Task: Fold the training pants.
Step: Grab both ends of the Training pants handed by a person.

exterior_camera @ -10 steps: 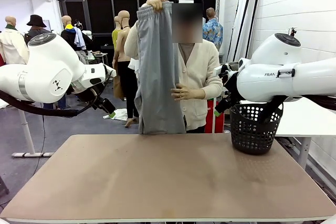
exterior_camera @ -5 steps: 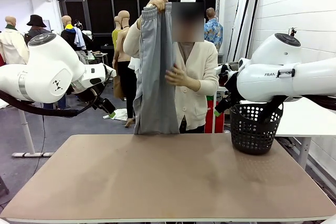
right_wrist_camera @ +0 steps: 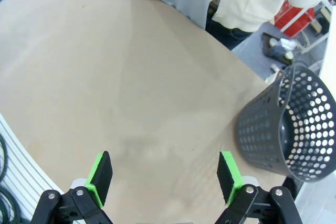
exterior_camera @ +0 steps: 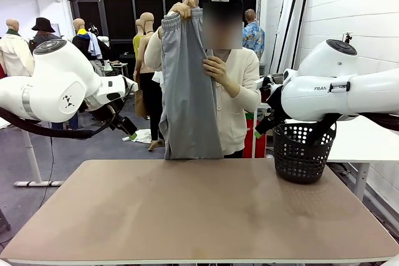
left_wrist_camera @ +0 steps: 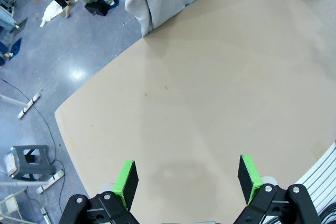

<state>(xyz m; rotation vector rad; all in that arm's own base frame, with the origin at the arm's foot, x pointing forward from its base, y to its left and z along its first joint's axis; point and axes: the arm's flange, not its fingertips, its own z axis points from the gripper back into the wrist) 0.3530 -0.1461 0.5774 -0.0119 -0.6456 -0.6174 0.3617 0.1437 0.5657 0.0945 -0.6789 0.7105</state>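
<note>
Upward on the training pants the person's hand was moved.
Hung straight for folding; left end effector, right end effector are kept apart.

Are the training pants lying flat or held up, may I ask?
Held up: one of the person's hands grips the waistband of the training pants, legs hanging toward the table.

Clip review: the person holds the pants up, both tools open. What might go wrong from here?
The training pants hang from the person's raised hand at the far edge of the table; laid there, the legs may slide off. The basket stands beside the right tool; a reach might knock it.
</note>
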